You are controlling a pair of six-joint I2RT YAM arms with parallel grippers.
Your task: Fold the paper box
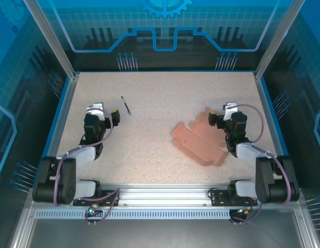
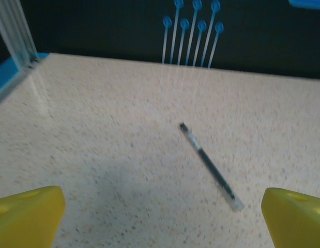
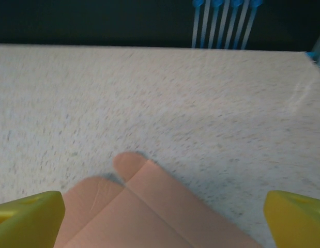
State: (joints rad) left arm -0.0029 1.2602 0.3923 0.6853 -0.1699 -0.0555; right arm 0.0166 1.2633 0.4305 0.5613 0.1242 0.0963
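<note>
The paper box [image 1: 198, 140] is a flat salmon-orange die-cut sheet with tabbed flaps, lying right of the table's centre. In the right wrist view its far corner and rounded tabs [image 3: 149, 206] lie on the table between my yellow fingertips [image 3: 28, 219]. My right gripper [image 1: 222, 109] stands open over the sheet's far right edge, holding nothing. My left gripper [image 1: 104, 109] is open on the left side of the table, far from the sheet. In the left wrist view its jaws [image 2: 161, 222] are spread wide over bare table.
A thin dark stick [image 1: 126, 105] lies just beyond the left gripper, seen diagonally in the left wrist view [image 2: 207, 165]. Blue and glass walls with metal posts [image 1: 56, 46] ring the speckled table [image 1: 149, 129]. A metal rail [image 1: 160, 194] runs along the near edge.
</note>
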